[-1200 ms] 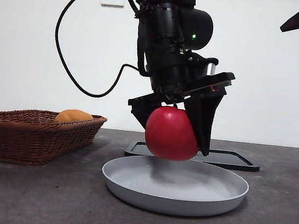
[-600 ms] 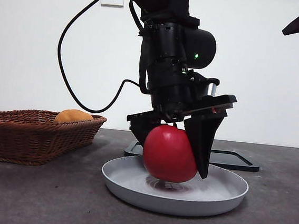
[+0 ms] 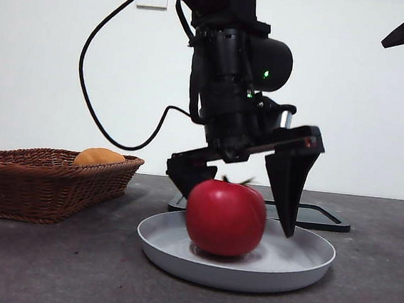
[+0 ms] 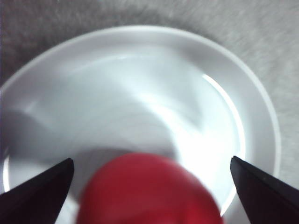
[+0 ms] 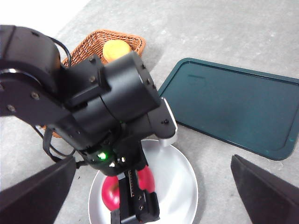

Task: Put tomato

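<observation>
The glossy red tomato (image 3: 225, 218) rests in the grey plate (image 3: 305, 265), its green stem up. My left gripper (image 3: 239, 198) hangs open just over it, one black jaw on each side, neither touching. In the left wrist view the tomato (image 4: 147, 191) lies between my spread jaws with the plate (image 4: 140, 93) beneath. From the right wrist view I look down on the left arm, the tomato (image 5: 112, 193) and the plate (image 5: 180, 182). My right gripper (image 5: 154, 191) waits high above, open and empty.
A wicker basket (image 3: 42, 179) holding an orange-yellow fruit (image 3: 99, 157) stands at the left. A dark green tray (image 5: 233, 105) lies flat behind the plate. A black cable loops from the left arm toward the wall.
The left gripper came down with the tomato to the plate, then opened. The tomato now sits free in the plate, slightly further left, and the jaws stand apart.
</observation>
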`<state>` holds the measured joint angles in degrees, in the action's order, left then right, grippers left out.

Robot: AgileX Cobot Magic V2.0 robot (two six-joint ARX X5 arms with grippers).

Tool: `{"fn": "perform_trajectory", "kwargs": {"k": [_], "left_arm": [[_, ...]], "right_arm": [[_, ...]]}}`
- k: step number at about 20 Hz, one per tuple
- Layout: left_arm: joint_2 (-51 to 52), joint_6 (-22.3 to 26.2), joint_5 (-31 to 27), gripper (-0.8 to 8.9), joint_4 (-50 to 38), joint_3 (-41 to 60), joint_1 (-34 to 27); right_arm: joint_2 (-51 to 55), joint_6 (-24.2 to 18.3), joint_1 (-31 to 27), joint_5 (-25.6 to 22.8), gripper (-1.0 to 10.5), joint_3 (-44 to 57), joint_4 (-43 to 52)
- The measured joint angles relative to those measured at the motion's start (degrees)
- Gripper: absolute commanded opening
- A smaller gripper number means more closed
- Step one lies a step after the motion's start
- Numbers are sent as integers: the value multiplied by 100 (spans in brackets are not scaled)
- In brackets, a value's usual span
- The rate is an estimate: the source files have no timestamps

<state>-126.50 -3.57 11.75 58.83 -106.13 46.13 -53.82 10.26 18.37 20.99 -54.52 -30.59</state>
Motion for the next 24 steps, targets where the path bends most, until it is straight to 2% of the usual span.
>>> {"fn": "perform_trajectory", "kwargs": {"k": [6,9,11,15,18,21,24], "left_arm": [[0,208,-48,759,1117,-1300,-127],[0,411,-562,753,1882,-2072,-260],[63,457,-610,750,2166,-2288,-372],[562,459,-640,751,2243,-2286,-439],[1434,459,-640,751,2243,-2162,-444],[2531,459,-640,751,2240,-1445,-444],[3585,461,-684,751,2052,-166,-527]], "right_arm": [[0,0,0,2,759,0,0],[0,0,0,0,759,0,0],[0,0,0,0,759,0,0],[0,0,0,2,759,0,0],[0,0,0,2,759,0,-4],[0,0,0,2,759,0,-31],[0,0,0,2,759,0,-111]]}}
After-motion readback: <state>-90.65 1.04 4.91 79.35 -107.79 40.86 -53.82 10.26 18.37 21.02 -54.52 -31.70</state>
